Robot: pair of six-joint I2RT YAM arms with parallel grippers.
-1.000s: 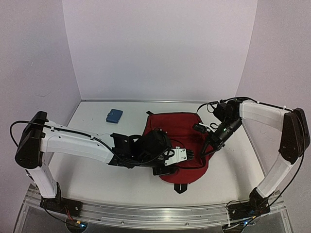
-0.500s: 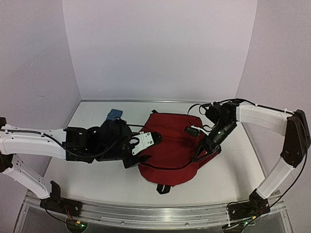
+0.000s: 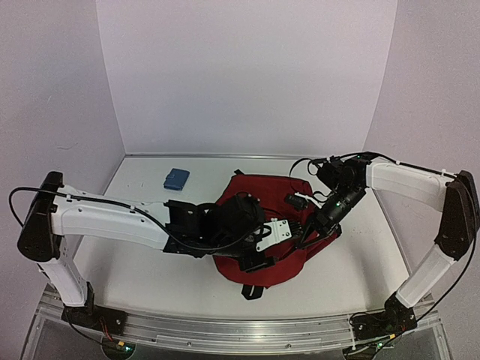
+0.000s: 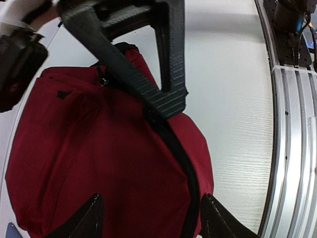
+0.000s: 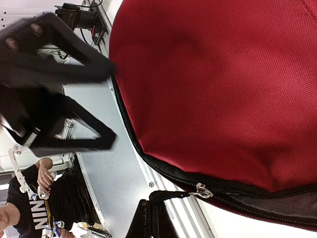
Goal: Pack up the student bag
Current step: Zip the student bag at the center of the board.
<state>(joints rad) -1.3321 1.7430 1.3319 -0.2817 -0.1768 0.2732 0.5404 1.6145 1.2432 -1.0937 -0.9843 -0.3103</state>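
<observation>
Red student bag (image 3: 262, 196) is lying mid-tabletop (image 3: 139, 187), toward the right edge, and while the left gripper (image 4: 152, 220) is hovering open over it, the right gripper (image 5: 151, 220) (pinched shut by the zip (image 5: 148, 161)) is holding still.

The dark red woven-fabric student bag (image 5: 223, 84) fills most of the view. A black zip (image 5: 163, 171) with a silver slider (image 5: 200, 190) runs along the bag's lower edge; just below it, the right claw (image 5: 151, 218) is pressed shut.
</observation>
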